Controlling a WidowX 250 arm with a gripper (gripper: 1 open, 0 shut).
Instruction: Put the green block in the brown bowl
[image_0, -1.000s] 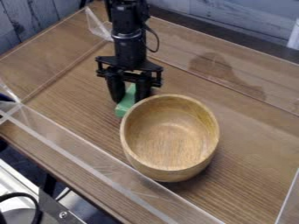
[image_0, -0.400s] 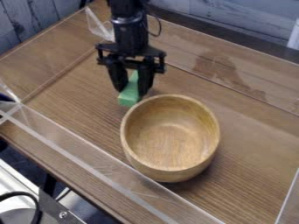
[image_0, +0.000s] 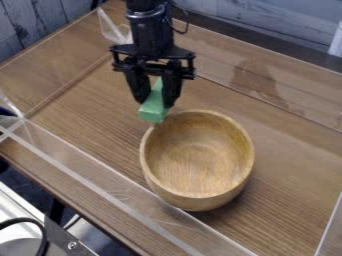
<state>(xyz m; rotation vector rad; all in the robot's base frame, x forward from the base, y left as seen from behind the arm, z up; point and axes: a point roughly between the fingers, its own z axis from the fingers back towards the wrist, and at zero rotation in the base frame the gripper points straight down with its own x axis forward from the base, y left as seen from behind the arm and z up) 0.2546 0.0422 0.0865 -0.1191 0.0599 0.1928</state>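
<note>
Green block (image_0: 155, 103) is held clenched between the jaws of the gripper (image_0: 155, 92), hanging above the far-left rim of the brown bowl (image_0: 199, 158) on a wooden table (image_0: 80, 100).

My fingers (image_0: 155, 92) sit upper centre of the frame, the green block (image_0: 155, 104) between them, off the table (image_0: 67, 100). The brown bowl (image_0: 198, 158) rests lower right, just below the block.

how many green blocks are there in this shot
1. The green block hangs tilted in the shut gripper, lifted off the wooden table near the far-left rim of the brown bowl. The bowl looks empty; none seem hidden.
</note>
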